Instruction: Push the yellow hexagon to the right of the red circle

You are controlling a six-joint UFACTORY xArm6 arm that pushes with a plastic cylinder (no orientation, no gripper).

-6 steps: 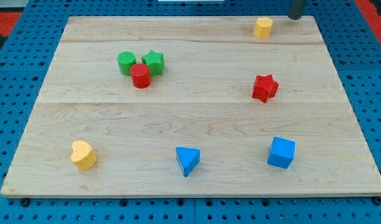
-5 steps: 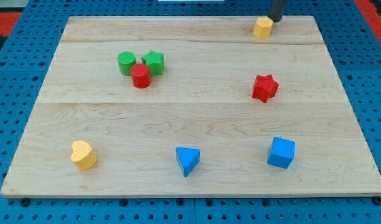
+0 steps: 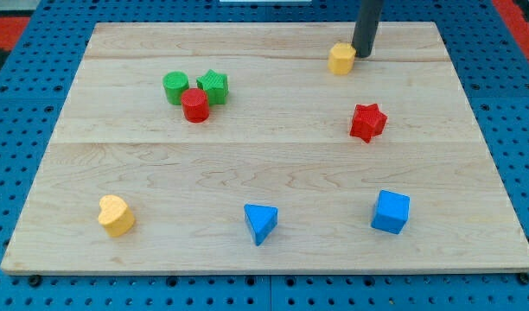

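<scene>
The yellow hexagon sits near the view's top, right of centre, on the wooden board. My tip touches the hexagon's right side. The red circle lies far to the left of the hexagon, a little lower. It touches a green circle on its upper left and a green star on its upper right.
A red star lies below the hexagon. A blue cube is at the lower right, a blue triangle at the bottom centre, and a yellow heart at the lower left.
My tip moved left and toward the view's bottom from the top right edge onto the board and reached the yellow hexagon. The hexagon slid left and slightly down. The other blocks stayed put.
</scene>
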